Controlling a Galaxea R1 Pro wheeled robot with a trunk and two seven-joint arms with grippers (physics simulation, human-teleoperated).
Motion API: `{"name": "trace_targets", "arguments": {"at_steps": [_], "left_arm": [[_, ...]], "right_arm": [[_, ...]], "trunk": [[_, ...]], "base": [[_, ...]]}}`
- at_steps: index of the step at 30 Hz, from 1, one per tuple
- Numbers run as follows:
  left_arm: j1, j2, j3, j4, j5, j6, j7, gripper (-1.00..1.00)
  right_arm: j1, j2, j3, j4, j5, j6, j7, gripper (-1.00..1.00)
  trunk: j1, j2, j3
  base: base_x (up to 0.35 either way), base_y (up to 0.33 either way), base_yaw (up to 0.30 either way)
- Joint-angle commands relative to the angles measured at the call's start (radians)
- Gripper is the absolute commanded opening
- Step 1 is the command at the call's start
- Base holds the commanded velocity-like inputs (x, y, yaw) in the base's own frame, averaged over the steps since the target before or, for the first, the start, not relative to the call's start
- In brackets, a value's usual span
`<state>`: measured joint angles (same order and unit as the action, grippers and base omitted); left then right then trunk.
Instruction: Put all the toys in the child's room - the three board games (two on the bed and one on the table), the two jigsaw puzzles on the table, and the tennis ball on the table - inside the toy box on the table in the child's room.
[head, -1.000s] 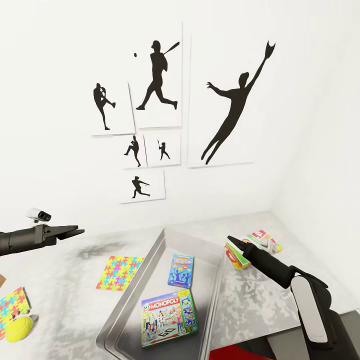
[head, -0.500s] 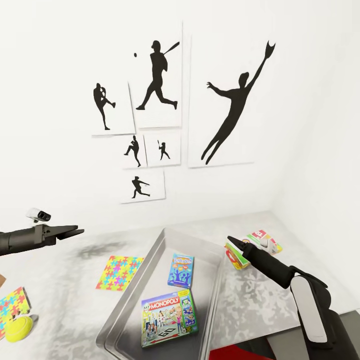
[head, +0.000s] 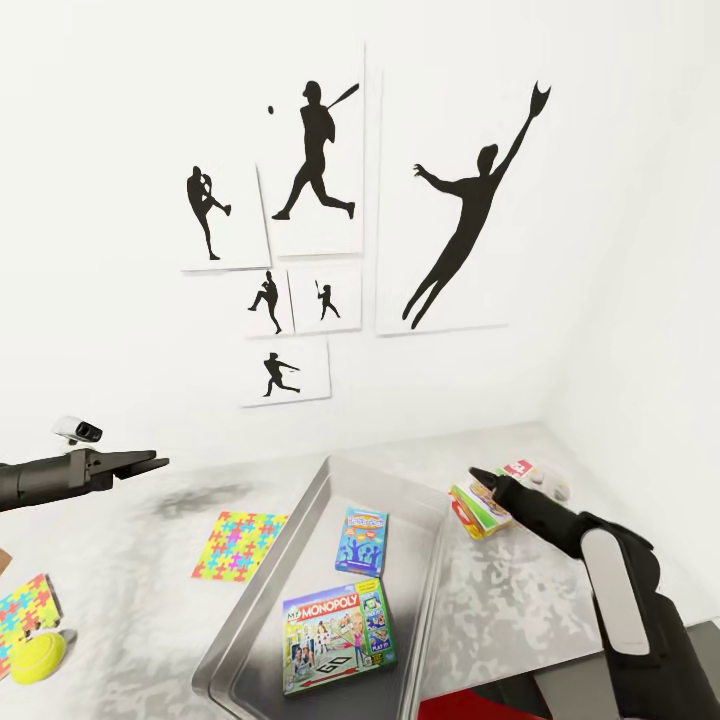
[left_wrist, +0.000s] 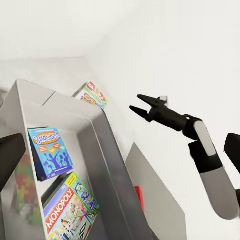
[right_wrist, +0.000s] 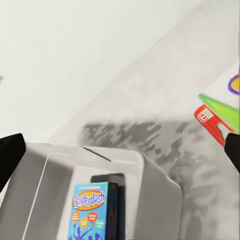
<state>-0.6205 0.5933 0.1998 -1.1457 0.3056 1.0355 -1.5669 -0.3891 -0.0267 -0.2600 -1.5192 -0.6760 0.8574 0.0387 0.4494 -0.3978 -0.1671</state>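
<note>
Toy box (head: 300, 520), smooth grey metal, holds 2 flat board games (head: 335, 640).

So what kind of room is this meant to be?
Probably a child's bedroom or playroom, rendered in simulation. Baseball silhouette posters hang on the white wall, and the table carries colourful jigsaw puzzles, a tennis ball and a metal toy box holding board games.

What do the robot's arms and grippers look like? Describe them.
Both arms are matte black. The right arm carries a long white panel on its forearm. The left gripper and right gripper end in slim, pointed black jaws. No cables or markings are visible.
</note>
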Motion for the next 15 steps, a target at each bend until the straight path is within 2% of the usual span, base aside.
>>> {"name": "trace_targets", "arguments": {"at_steps": [1, 4, 9, 12, 13, 15], "left_arm": [[-0.001, 0.000, 0.000, 0.000, 0.000, 0.011, -0.004, 1.00], [-0.001, 0.000, 0.000, 0.000, 0.000, 0.010, -0.004, 1.00], [-0.001, 0.000, 0.000, 0.000, 0.000, 0.010, -0.004, 1.00], [-0.001, 0.000, 0.000, 0.000, 0.000, 0.010, -0.004, 1.00], [-0.001, 0.000, 0.000, 0.000, 0.000, 0.010, -0.004, 1.00], [-0.001, 0.000, 0.000, 0.000, 0.000, 0.011, -0.004, 1.00]], "right_arm": [[-0.020, 0.000, -0.002, 0.000, 0.003, 0.019, -0.014, 1.00], [-0.063, 0.000, -0.001, 0.003, 0.004, 0.037, -0.061, 1.00], [-0.152, 0.001, 0.008, 0.006, 0.001, 0.054, -0.196, 1.00], [-0.212, 0.003, 0.012, 0.012, -0.001, 0.098, -0.301, 1.00], [-0.253, 0.004, 0.013, 0.033, -0.002, 0.128, -0.367, 1.00], [-0.299, 0.005, 0.014, 0.078, -0.002, 0.148, -0.434, 1.00]], "trunk": [[0.001, -0.002, -0.002], [0.001, -0.002, -0.002], [0.001, -0.002, -0.002], [0.001, -0.002, -0.002], [0.001, -0.002, -0.002], [0.001, -0.002, -0.002]], "base": [[0.000, 0.000, 0.000], [0.000, 0.000, 0.000], [0.000, 0.000, 0.000], [0.000, 0.000, 0.000], [0.000, 0.000, 0.000], [0.000, 0.000, 0.000]]}}
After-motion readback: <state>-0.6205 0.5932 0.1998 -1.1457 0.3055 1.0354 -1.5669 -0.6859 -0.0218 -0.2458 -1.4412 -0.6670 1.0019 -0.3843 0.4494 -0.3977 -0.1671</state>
